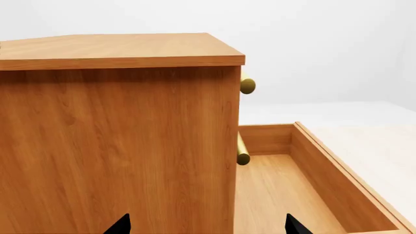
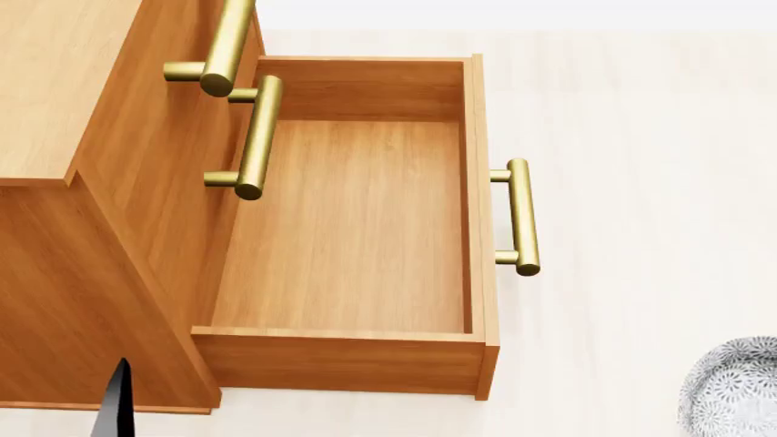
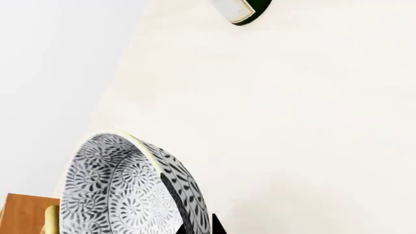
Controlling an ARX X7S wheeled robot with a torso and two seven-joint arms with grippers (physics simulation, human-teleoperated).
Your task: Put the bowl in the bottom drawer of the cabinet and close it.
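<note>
The cabinet (image 2: 73,137) stands at the left of the head view. Its bottom drawer (image 2: 352,228) is pulled fully open and holds nothing; the brass handle (image 2: 522,217) faces right. The speckled bowl (image 2: 734,390) shows at the lower right edge there. In the right wrist view my right gripper (image 3: 198,227) is shut on the bowl (image 3: 123,190), one fingertip on each side of its wall. My left gripper (image 1: 208,226) is open beside the cabinet's side panel (image 1: 117,146), with nothing between its fingers. One left fingertip (image 2: 116,405) shows in the head view.
The upper drawer fronts carry brass handles (image 2: 228,41) that jut over the open drawer. A green bottle (image 3: 239,10) stands farther off on the pale table (image 2: 631,137). A corner of the cabinet (image 3: 19,214) lies just past the bowl.
</note>
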